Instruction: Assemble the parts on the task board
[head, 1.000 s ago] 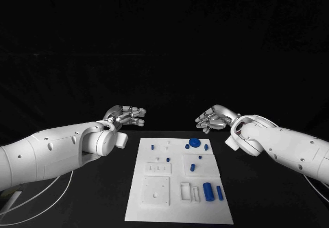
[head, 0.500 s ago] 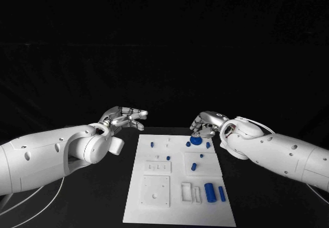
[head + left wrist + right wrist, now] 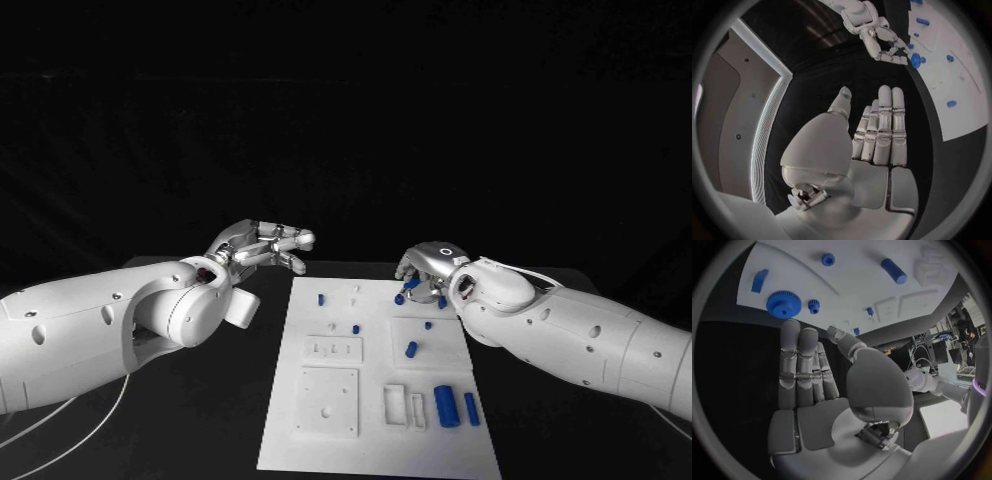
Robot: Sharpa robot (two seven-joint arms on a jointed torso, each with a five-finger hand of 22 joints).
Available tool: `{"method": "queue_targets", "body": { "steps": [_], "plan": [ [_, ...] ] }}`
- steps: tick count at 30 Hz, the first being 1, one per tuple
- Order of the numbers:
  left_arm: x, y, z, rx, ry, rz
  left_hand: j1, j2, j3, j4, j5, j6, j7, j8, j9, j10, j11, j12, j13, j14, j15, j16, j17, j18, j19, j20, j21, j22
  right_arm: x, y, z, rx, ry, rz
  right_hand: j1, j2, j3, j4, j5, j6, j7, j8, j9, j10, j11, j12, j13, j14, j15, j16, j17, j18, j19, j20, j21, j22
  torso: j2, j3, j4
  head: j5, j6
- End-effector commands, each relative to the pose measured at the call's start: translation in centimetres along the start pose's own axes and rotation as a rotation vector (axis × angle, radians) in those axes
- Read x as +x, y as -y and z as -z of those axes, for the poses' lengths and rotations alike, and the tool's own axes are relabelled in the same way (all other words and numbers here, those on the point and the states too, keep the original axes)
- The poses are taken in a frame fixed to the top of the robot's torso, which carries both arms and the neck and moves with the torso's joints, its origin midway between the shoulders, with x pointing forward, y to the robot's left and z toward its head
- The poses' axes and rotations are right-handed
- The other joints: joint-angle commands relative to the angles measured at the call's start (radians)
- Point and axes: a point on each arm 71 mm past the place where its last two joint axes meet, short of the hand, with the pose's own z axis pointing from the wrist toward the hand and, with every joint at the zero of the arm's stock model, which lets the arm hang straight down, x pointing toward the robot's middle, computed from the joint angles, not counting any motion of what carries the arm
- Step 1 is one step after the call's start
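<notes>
2 hands [image 3: 268, 244] [image 3: 423, 266] empty; 1 task board [image 3: 378, 420].

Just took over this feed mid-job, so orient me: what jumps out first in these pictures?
The white rectangular task board lies mid-table, dotted with small blue parts. The right silver hand hovers at the board's far right corner with curled fingers, just short of the blue toothed gear, holding nothing. The left silver hand hangs open off the board's far left corner, above the black table.
</notes>
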Motion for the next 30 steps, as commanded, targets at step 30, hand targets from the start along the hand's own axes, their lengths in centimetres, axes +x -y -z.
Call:
{"method": "queue_targets", "body": {
  "steps": [30],
  "plan": [
    [0.5, 0.6, 0.1, 0.014, -0.040, -0.012, -0.004, 0.002, 0.004, -0.003, 0.005, 0.003, 0.005, -0.001, 0.001, -0.021, 0.006, 0.002, 0.001, -0.003, 0.002, 0.007, -0.002, -0.001, -0.006, 0.001, 0.011, -0.002, 1.7, -0.2, -0.1, 0.036, -0.008, 0.117, 0.003, -0.022, 0.070, 0.010, -0.030, 0.014, 0.001, 0.006, 0.001, 0.000, 0.001, 0.003, 0.001, -0.013, 0.001, 0.073, -0.048, 0.021, 0.034, -0.002, -0.080, 0.233, 0.040, -0.0049, 0.0119, -0.013, 0.007]
  ]
}}
